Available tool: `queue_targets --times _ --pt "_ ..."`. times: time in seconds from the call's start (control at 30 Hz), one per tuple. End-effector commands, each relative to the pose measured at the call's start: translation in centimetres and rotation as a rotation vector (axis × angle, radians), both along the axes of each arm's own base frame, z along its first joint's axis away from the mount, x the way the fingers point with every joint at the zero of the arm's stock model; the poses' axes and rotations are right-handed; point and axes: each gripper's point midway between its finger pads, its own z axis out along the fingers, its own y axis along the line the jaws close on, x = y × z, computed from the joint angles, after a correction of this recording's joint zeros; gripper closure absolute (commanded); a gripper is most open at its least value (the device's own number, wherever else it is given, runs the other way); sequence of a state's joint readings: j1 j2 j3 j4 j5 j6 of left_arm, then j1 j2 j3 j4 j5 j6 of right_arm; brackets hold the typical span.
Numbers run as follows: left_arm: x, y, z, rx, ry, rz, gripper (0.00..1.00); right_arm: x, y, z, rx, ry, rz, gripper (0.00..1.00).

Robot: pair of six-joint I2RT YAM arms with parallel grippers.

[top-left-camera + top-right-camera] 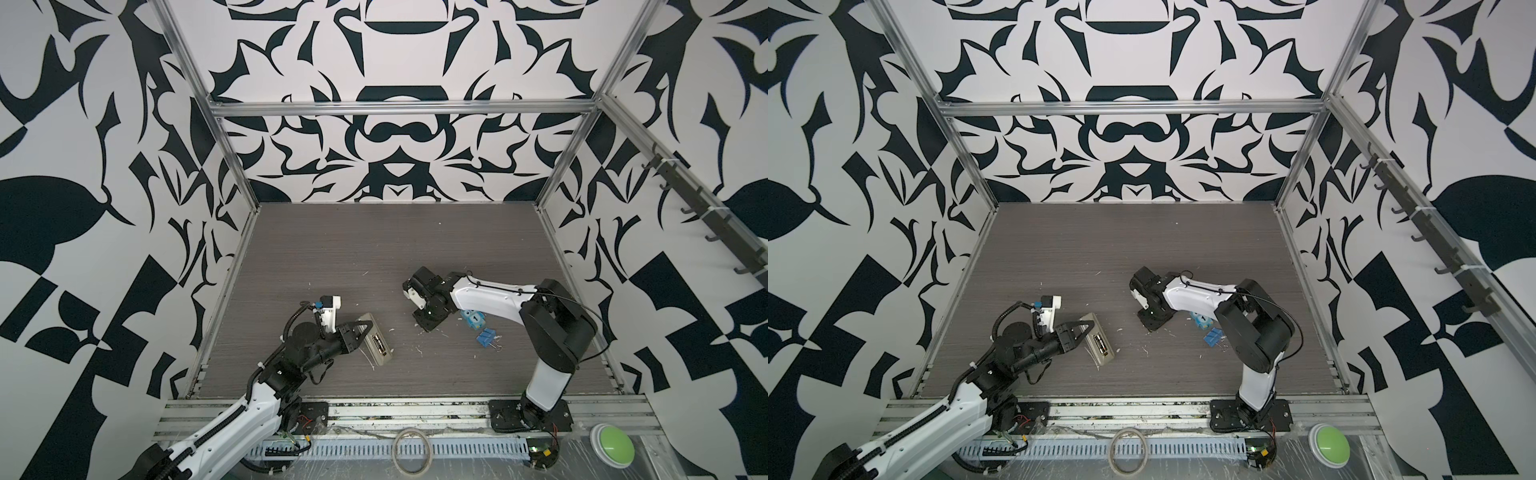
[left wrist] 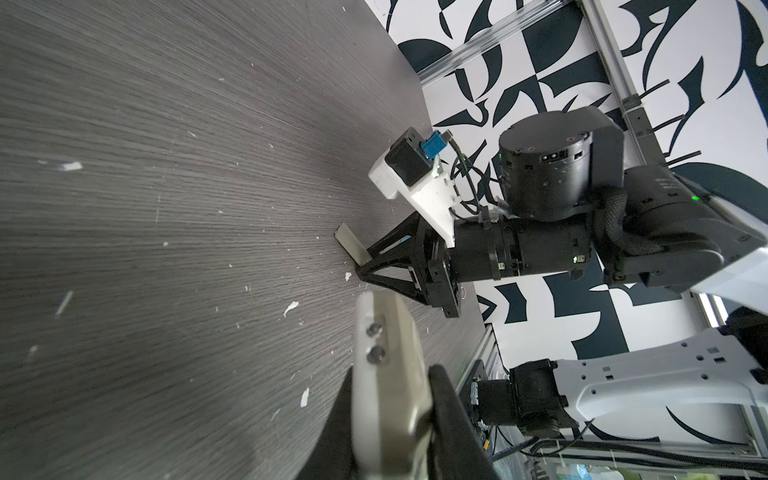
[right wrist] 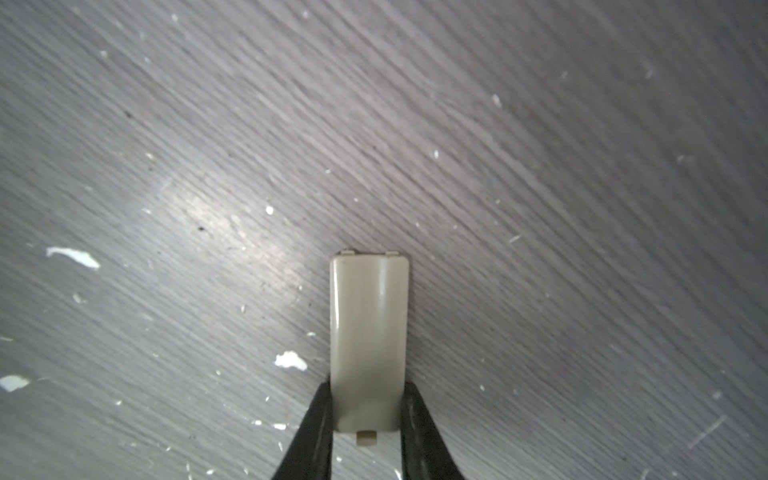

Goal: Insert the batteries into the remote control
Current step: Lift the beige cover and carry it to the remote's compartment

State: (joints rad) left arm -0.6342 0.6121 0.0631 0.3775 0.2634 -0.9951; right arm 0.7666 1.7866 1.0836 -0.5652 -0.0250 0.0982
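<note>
I have the remote control [image 1: 382, 358] clamped between my left gripper's [image 2: 390, 399] fingers, tilted, with the bay side showing. That arm reaches in low with its wrist rolled. My right gripper [image 3: 368, 386], pitched down at the table [image 1: 374, 249], pinches the battery cover [image 3: 368, 316] by its long sides. Behind those fingers, the blue owl figure [image 1: 475, 319] reads "1".

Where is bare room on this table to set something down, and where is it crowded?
Free: the far half of the table, to the back wall, and the near middle. Crowded: around the remote control, the cover in the right pincer, the owl and clip.
</note>
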Motion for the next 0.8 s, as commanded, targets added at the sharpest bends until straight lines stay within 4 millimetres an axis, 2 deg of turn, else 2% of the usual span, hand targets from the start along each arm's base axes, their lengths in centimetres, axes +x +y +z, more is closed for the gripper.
queue_targets --times 0.0,0.17,0.43,0.77 --pt "0.5 0.2 1.0 -0.022 -0.041 0.025 1.0 -0.3 -0.1 1.2 0.0 -0.024 0.02 0.8" --pt "1.1 0.5 1.6 -0.038 -0.066 0.062 1.0 -0.8 1.0 3.0 0.045 -0.054 0.049 0.85" --pt "1.7 0.7 2.1 -0.041 -0.091 0.091 1.0 -1.5 2.6 6.6 0.111 -0.114 0.088 0.99" --pt "2.2 1.0 2.5 -0.047 -0.109 0.12 1.0 -3.1 4.8 11.3 0.197 -0.211 0.158 1.0"
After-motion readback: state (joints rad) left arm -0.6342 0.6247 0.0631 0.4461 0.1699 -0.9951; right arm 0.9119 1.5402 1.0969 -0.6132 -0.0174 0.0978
